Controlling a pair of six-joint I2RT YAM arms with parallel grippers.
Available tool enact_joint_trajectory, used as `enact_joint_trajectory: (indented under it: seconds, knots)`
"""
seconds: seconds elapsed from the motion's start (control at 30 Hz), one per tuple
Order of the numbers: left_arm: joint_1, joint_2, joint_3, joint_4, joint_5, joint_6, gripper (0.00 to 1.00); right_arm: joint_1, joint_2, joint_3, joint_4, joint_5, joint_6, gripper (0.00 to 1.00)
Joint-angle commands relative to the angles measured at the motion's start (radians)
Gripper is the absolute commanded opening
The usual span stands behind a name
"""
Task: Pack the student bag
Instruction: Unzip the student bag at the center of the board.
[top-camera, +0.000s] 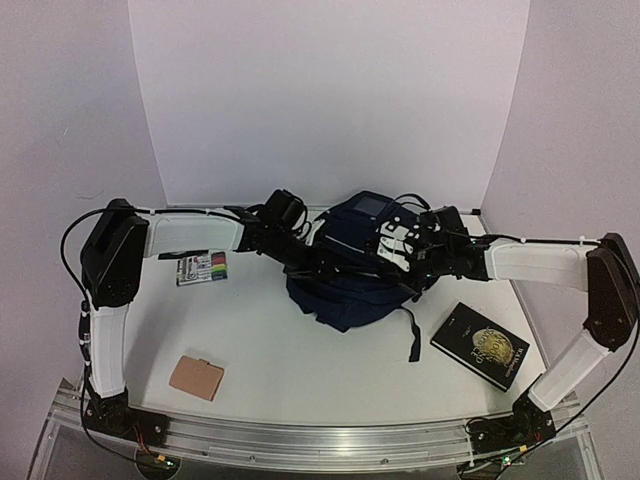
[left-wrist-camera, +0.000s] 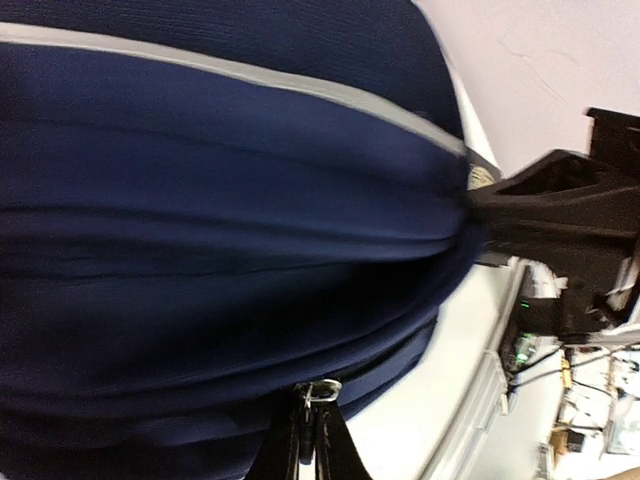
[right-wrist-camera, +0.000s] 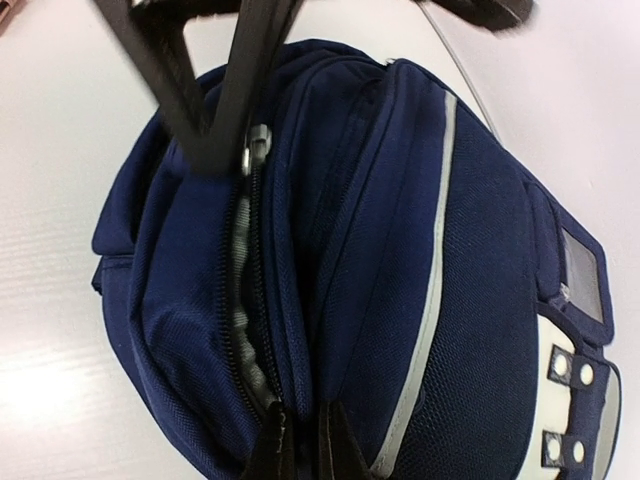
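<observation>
Pinching the zipper pull (right-wrist-camera: 258, 140) between closed jaws, the left gripper (left-wrist-camera: 316, 445) is holding one end of the zipper (right-wrist-camera: 240, 300), while the right gripper (right-wrist-camera: 300, 450) is clamping shut on the fabric of the bag (top-camera: 345, 295) just beside the other end of the same track. The bag is lying at the centre of the table (top-camera: 300, 390), its long axis running from the near edge toward the far wall, with the white patch on its right side. The left arm is meeting it from the left flank and the right arm from the right, so both jaws are touching the bag and neither is nearer. In the right wrist view the track is running almost straight from the right jaws to the pull, so the coming move is likely turning on drawing the pull along that line while the right jaws are anchoring the fabric. Grey teeth are showing between the two grips; how far they are parted cannot be told. The book (top-camera: 480, 345) is lying near the right arm, and the marker pack (top-camera: 202, 267) and a tan pad (top-camera: 196, 377) are lying near the left, all outside the bag.
</observation>
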Motion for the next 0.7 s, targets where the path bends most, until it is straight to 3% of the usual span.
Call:
enact_joint_trajectory:
  seconds: [0.0, 0.07, 0.23, 0.27, 0.37, 0.4, 0.67]
  knots:
    - [0.077, -0.084, -0.015, -0.070, -0.152, 0.086, 0.00, -0.114, -0.075, -0.036, -0.064, 0.058, -0.058, 0.00]
    - [0.083, -0.099, -0.033, -0.077, -0.174, 0.113, 0.00, -0.161, -0.067, -0.033, -0.066, 0.053, -0.086, 0.00]
    - [0.059, -0.102, -0.040, -0.033, -0.055, 0.104, 0.00, -0.200, 0.006, 0.072, -0.071, 0.040, -0.064, 0.01]
    - [0.045, -0.100, -0.034, -0.019, -0.040, 0.100, 0.00, -0.200, 0.009, 0.091, -0.076, 0.018, -0.048, 0.08]
    - [0.012, -0.078, -0.001, -0.001, 0.004, 0.081, 0.00, -0.193, -0.016, 0.129, -0.114, -0.069, -0.022, 0.51]
    - [0.004, -0.070, 0.012, 0.001, 0.015, 0.072, 0.00, -0.181, -0.029, 0.132, -0.123, -0.089, -0.011, 0.56]
    - [-0.029, -0.054, 0.024, 0.036, 0.040, 0.028, 0.00, -0.003, -0.005, 0.177, -0.138, -0.103, 0.067, 0.59]
